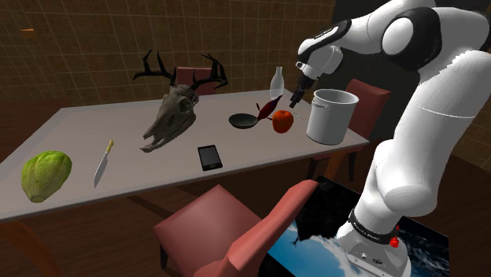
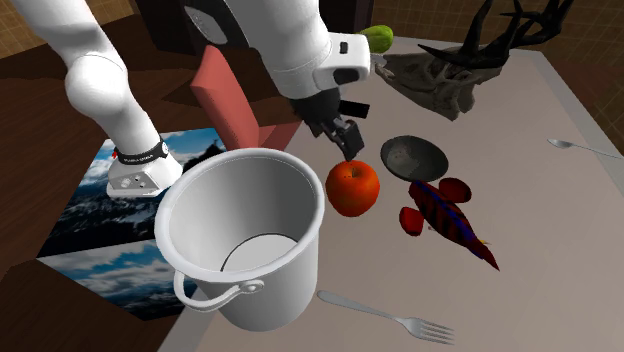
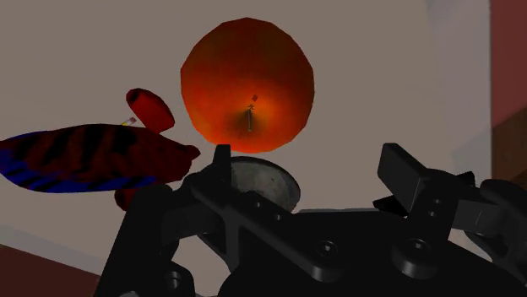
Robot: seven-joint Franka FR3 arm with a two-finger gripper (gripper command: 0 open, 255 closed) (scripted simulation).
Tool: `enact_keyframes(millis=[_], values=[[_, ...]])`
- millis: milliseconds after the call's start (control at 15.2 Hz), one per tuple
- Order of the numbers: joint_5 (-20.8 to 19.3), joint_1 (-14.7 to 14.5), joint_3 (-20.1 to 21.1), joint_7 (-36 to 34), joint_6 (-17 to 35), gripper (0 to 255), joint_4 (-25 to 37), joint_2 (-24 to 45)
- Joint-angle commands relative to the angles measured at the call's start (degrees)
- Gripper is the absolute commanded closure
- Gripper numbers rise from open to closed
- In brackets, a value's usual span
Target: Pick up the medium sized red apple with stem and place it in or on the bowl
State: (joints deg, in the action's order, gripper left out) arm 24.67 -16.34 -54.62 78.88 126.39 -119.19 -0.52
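Shoulder view first: the red apple [image 1: 282, 120] sat on the grey table [image 1: 94, 126], tucked between the small dark bowl [image 1: 243, 121] and the white pot [image 1: 330, 116], and the black gripper [image 1: 297, 99] hung just above it! Over to the second exterior view: the apple [image 2: 352, 187] rested just beside the bowl [image 2: 413, 157], with the gripper [image 2: 345, 140] poised close over its top and the pot [image 2: 245, 235] near on the other side. Wrist view: the fingers [image 3: 401, 173] stood well apart, clasping nothing. The apple [image 3: 247, 84], stem showing, lay beyond the tips, with a red-and-blue striped fish toy [image 3: 84, 158] alongside.
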Motion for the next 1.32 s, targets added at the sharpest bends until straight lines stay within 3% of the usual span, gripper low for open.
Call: enact_keyframes(millis=[0,132,528,1056,1122,1254], values=[[10.7,1.3,-1.8,9.7,-3.3,0,5.5,8.7],[13.3,3.5,-0.1,11.8,-3.6,0,6.6,11.0],[17.6,4.5,1.9,14.2,-1.5,0,6.0,14.7],[18.0,4.6,2.1,14.5,-1.4,0,6.0,15.1],[18.0,4.6,2.1,14.5,-1.4,255,6.0,15.1],[18.0,4.6,2.1,14.5,-1.4,255,6.0,15.1]])
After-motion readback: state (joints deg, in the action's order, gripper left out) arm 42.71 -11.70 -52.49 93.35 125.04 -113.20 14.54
